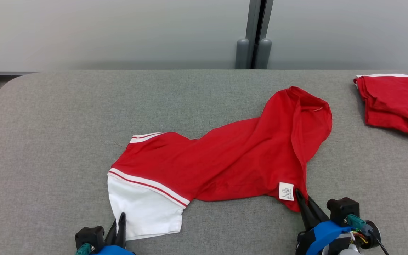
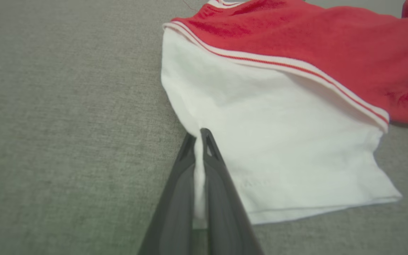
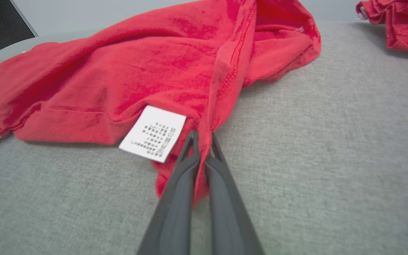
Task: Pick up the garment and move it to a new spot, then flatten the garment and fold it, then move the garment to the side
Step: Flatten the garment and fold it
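item: garment (image 1: 232, 159), red, with a white section (image 1: 143, 209) at one end and a red-and-white striped band (image 1: 147, 184) where the two colours meet.
location: lies crumpled and twisted across the middle of the grey tabletop (image 1: 66, 117). the white end is at the near left. the red body runs up to the right and ends in a folded-over bunch toward the far right.
label (image 1: 286, 191): white with small print, sewn at the near right hem and turned face up.

item: left hand (image 1: 120, 216), at the near left edge of the tabletop. fingers (image 2: 221, 177) pressed together with a thin fold of the white section's left edge pinched between them. the cloth around the grip rests on the tabletop.

item: right hand (image 1: 300, 195), at the near right. fingers (image 3: 175, 198) closed on the red hem corner just beside the label, with red cloth showing between the tips.

item: second red cloth (image 1: 395, 101), with a white edge at its far side, bunched at the far right of the tabletop, well apart from the garment.

surroundings: pale wall behind the tabletop, with a grey post (image 1: 253, 53) standing against it.
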### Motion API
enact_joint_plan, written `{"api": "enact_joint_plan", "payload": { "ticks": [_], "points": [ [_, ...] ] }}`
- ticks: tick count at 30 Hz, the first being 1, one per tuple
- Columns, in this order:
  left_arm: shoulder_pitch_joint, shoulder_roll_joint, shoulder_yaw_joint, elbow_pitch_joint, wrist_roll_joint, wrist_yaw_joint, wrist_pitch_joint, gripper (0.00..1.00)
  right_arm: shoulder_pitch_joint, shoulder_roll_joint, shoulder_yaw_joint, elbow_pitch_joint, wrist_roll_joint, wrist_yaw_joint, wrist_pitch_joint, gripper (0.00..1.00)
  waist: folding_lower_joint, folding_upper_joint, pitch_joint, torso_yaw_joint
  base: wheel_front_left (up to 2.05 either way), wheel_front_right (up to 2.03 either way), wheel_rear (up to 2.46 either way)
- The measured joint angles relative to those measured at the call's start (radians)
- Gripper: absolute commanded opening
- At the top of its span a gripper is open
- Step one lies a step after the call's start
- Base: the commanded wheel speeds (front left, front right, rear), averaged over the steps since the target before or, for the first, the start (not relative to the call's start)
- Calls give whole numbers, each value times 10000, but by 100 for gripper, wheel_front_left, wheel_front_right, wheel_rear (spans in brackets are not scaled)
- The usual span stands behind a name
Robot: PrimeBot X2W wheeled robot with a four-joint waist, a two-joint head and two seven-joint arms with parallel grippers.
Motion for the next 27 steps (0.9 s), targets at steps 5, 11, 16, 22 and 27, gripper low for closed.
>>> {"api": "enact_joint_plan", "payload": {
  "ticks": [5,11,16,22,27],
  "points": [
    [103,-29,23,-1206,-180,-42,29,0,369,-23,339,-968,474,0,-17,0,0,-1,-176,-49,0,0,0],
    [19,-23,8,-2600,-297,-90,31,0,450,-207,767,-2343,1024,-2,-27,0,0,0,-261,-187,0,0,0],
    [-684,157,19,-3390,-516,-111,31,0,-12,-646,1028,-3335,1584,-2,121,0,0,0,-159,-336,0,0,0],
    [-2416,769,-75,-3831,-665,-115,451,0,-1469,-1097,1179,-3937,1918,-2,449,0,0,0,398,-560,0,0,0],
    [-4729,1210,-161,-4052,-777,-119,976,0,-3669,-1365,1104,-3883,2393,-2,690,0,2,0,1355,-812,0,0,0]
  ]
}}
